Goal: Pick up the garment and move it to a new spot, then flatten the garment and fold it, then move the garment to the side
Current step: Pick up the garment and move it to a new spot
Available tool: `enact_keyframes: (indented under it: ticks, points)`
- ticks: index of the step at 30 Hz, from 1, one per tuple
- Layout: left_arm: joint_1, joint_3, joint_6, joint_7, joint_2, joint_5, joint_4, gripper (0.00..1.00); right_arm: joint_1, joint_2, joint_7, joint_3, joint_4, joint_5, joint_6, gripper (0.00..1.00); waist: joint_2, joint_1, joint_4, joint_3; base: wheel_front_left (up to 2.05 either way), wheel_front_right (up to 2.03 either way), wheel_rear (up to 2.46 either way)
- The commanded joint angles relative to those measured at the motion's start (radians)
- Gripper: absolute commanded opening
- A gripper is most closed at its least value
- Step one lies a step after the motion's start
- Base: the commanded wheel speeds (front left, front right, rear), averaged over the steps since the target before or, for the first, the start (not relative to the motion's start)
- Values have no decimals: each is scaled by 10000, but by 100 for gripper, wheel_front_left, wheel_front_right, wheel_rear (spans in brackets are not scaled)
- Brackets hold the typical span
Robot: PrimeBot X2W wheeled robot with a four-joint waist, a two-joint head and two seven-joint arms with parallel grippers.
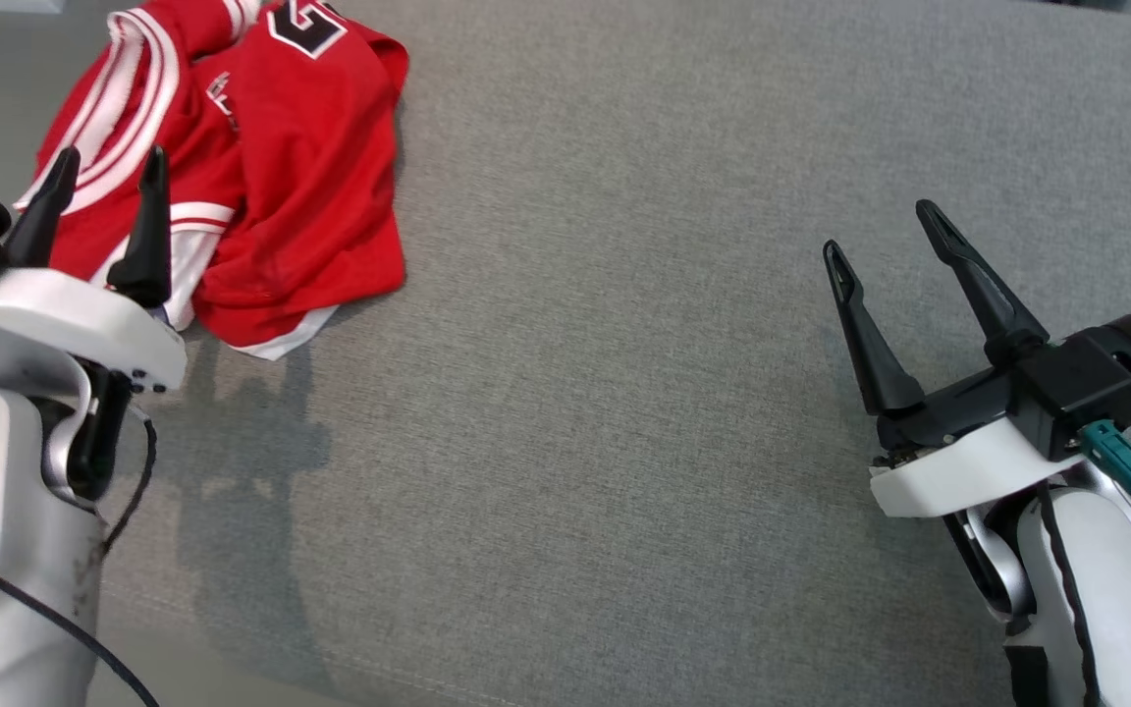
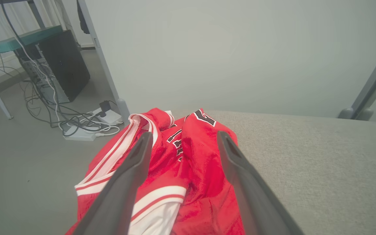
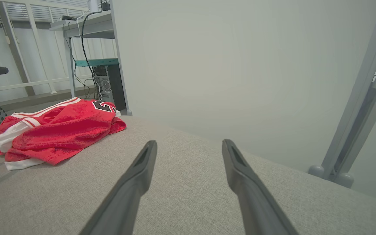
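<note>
Crumpled red basketball jersey [image 1: 271, 167] on grey worktop [image 1: 624, 393], left hand [image 1: 112, 162] spread over its near edge, right hand [image 1: 880, 226] spread, well apart

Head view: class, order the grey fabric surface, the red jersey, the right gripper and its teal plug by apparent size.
1. grey fabric surface
2. red jersey
3. right gripper
4. teal plug
The gripper is nearer the camera, so its true rank is unsure.
</note>
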Motion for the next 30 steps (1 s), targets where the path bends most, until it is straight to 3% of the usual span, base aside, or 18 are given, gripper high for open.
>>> enact_keyframes:
  ticks: [1,7,13,23,29,30]
  points:
    - [-613,-95,-107,396,265,-31,310,100,4,-59,184,-87,-356,-104,-5,100,0,0,-516,807,0,0,0]
    - [-2231,-99,-301,1897,569,-863,1570,100,202,101,445,-282,-1108,-243,-5,100,0,0,-968,1369,0,0,0]
    - [-3241,17,-334,2598,910,-1342,2802,100,309,287,389,-193,-1208,-383,-3,100,0,0,-1312,1655,0,0,0]
    - [-4627,-290,-38,2917,1615,-856,4858,100,148,510,158,-130,-1156,-503,-3,100,0,0,-1769,2076,0,0,0]
    - [-5151,-541,147,3186,1732,-661,5917,100,117,570,64,-101,-1115,-546,-5,100,0,0,-1888,2144,0,0,0]
    - [-5238,-582,119,3191,1721,-686,6203,0,112,591,41,-91,-1088,-554,-5,100,0,0,-1901,2124,0,0,0]
